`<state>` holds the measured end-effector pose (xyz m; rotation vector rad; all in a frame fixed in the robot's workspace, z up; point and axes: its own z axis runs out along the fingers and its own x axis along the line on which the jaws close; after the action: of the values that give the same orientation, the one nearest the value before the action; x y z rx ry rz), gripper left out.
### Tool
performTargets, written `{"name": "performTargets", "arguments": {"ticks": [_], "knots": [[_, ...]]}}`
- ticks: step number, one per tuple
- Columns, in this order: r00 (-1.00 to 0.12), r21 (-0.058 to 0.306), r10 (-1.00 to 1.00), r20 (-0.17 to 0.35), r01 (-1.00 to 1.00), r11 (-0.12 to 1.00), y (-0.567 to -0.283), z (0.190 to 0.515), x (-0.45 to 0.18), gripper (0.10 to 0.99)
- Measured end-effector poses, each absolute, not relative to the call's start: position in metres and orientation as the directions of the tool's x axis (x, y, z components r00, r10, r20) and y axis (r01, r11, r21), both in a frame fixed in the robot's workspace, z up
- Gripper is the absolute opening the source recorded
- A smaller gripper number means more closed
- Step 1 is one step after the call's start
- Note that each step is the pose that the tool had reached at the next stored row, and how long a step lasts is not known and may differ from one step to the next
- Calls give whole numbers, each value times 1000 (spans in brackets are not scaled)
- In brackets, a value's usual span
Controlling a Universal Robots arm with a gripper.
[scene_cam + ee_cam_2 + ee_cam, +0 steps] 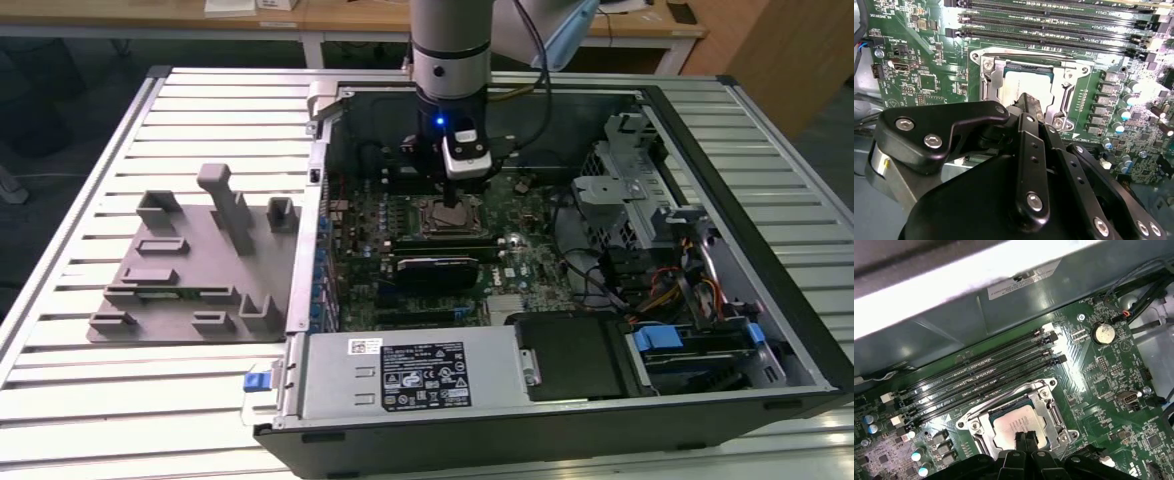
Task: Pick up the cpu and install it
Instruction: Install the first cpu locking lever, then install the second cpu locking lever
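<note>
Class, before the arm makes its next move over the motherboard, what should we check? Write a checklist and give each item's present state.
1. The cpu lies flat inside the socket frame: ok.
2. Gripper is over the cpu: ok.
3. Fingers are shut, gripping nothing: ok.
4. Fingers are touching the cpu's top: cannot tell.
5. Socket frame is latched down: cannot tell.
6. Memory slots are clear of the gripper: ok.

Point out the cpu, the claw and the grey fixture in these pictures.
cpu (1013,425): first wrist view, on its silver top plate, sitting in the socket.
claw (1025,436): first wrist view, at its tips, over the cpu's edge.
fixture (174,265): exterior view, on its flat grey base, left of the case.
</note>
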<state>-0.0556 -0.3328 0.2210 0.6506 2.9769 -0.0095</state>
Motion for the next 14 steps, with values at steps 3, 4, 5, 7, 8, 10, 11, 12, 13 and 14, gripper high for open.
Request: {"name": "performTargets", "arguments": {"ticks": [3,4,5,7,8,10,11,12,13,14], "knots": [[-905,14,416,-93,417,909,-333,222,-56,106],[-905,14,416,-93,417,909,-333,222,-56,106],[-905,14,416,-93,417,909,-333,222,-56,106],[-905,14,416,-93,417,909,-333,222,-56,106],[-905,14,416,-93,417,909,-333,222,-56,106],[-905,14,416,-93,417,909,-333,222,-56,106],[-905,14,416,-93,417,909,-333,222,-56,106],[-905,13,416,-93,417,909,-333,223,-56,106],[-905,13,416,-93,417,909,-333,223,-56,106],[-905,13,416,-93,417,909,-333,224,-56,106]]}}
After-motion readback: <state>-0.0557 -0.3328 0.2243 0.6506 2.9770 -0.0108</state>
